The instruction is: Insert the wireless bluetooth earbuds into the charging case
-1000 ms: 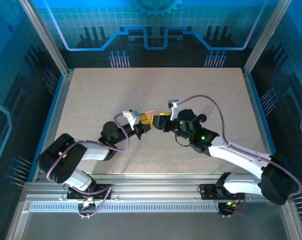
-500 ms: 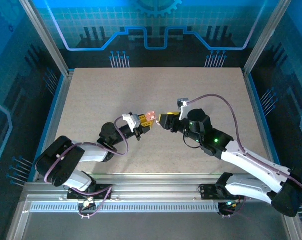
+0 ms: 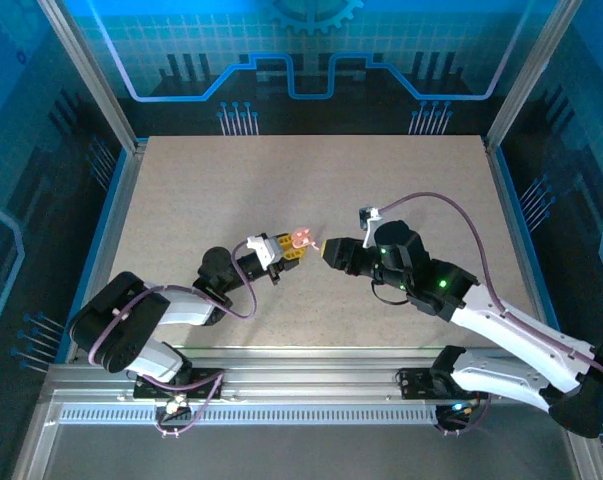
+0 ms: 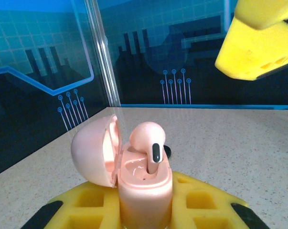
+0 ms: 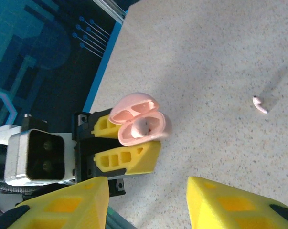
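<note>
We see the left gripper [image 3: 287, 252] clamped on the charging case [image 4: 144, 191] near the middle of the surface [image 3: 401, 180], with the lid open and one pink earbud [image 4: 148, 139] standing in it. The right gripper [image 3: 329, 248] sits just right of the case, its fingers apart and empty. A second earbud [image 5: 260, 105] lies loose on the surface, well apart from the case.
</note>
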`<state>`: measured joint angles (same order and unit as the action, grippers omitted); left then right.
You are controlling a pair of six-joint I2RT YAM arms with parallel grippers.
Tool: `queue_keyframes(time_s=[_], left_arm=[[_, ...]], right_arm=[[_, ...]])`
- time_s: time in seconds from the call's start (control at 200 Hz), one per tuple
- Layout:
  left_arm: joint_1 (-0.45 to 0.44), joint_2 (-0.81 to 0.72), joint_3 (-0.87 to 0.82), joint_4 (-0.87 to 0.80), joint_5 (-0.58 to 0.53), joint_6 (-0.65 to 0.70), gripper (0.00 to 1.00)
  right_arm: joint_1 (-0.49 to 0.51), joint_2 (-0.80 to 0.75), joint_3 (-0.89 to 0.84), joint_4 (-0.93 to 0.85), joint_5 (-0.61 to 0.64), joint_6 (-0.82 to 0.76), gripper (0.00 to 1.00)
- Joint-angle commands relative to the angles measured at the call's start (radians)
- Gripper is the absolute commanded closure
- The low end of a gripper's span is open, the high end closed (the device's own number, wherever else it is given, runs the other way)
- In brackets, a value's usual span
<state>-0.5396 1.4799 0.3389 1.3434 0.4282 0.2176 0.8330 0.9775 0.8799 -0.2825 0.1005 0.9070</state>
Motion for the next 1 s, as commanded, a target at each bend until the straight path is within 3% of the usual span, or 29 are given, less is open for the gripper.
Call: queue_keyframes(time_s=[0.0, 0.265, 0.996], left_arm=[[-0.006, -0.027, -0.015, 0.007, 0.035, 0.050, 0.85], [-0.008, -0.024, -0.016, 0.003, 0.042, 0.047, 0.85], [-0.008, -0.021, -0.011, 0.041, 0.044, 0.014, 0.84]], right_arm=[[0.020, 0.003, 0.010, -0.018, -0.010, 0.050, 0.52], [0.020, 0.067, 0.010, 0.118, -0.088, 0.034, 0.54], [-0.011, 0.208, 0.076, 0.199, -0.180, -0.003, 0.59]])
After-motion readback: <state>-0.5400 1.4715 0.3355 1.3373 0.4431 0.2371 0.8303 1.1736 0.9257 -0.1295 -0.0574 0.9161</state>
